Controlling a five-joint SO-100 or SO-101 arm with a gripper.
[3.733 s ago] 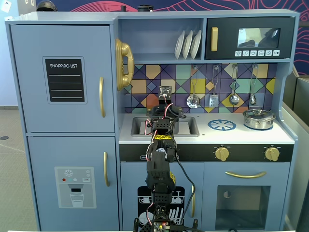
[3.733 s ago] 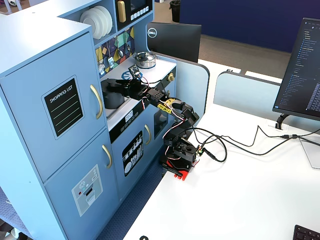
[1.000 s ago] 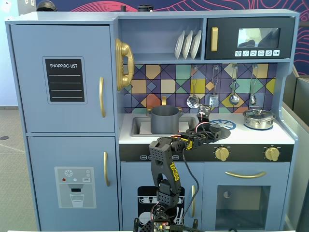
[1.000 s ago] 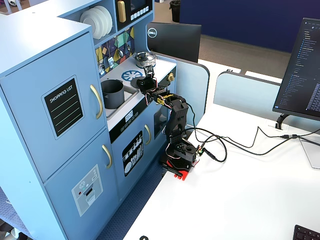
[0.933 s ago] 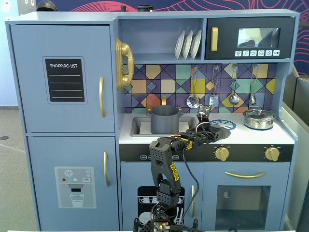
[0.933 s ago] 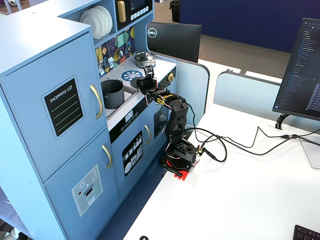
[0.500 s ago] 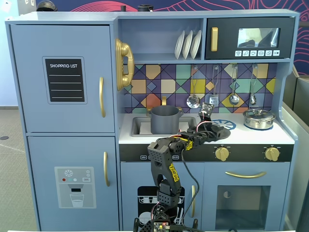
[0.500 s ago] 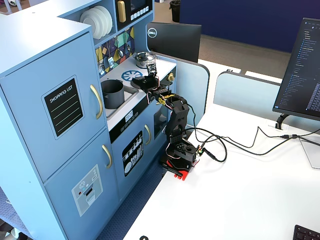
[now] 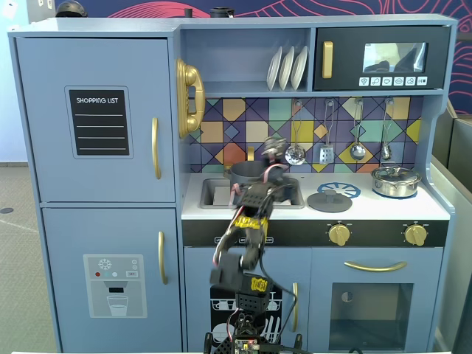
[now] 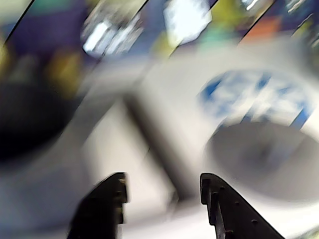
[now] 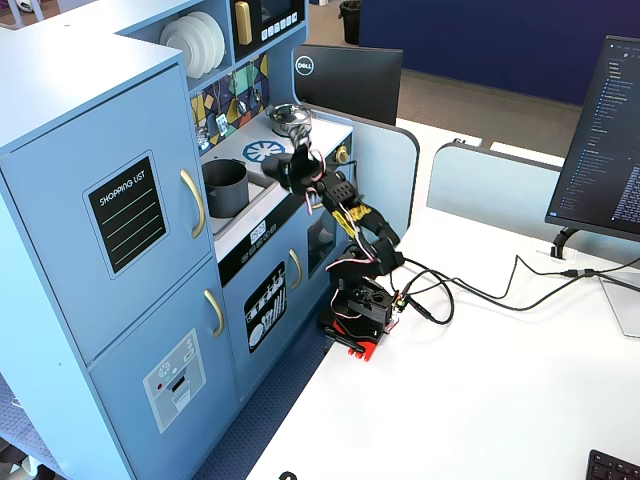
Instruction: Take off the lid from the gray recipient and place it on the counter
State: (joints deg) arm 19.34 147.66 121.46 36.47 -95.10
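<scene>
Presently catalogued, positions given from the tool:

- Tool (image 10: 162, 191): fingers parted with a wide gap in the wrist view, nothing between them; hanging over the sink area of the toy kitchen.
- Lid (image 9: 330, 199): matte dark gray disc with small central knob, lying flat on the white tabletop (image 9: 435, 210) to the right of the tool in a fixed view, partly over the blue burner print (image 9: 344, 189). Free of the tool. Blurred in the wrist view (image 10: 264, 159), ahead and right of the right finger.
- Gray recipient (image 11: 224, 187): tall-walled dark pot standing in the sink recess (image 9: 214, 193), uncovered, just behind and left of the tool in a fixed view. Contents not visible; interior reads dark.
- Handling, as judgement: lid probably light, rigid, toy-grade; matte surface likely not slippery. Best hold likely the central knob, pinched from above; the rim lies too flat on the tabletop for easy purchase.
- Silver pot (image 9: 396, 181): shiny, lidded, far right of the tool on the tabletop; contents hidden.
- Shelf above: three white plates (image 9: 287, 67) upright in a rack.
- Task status, as judgement: lid off and set down; essentially complete.
</scene>
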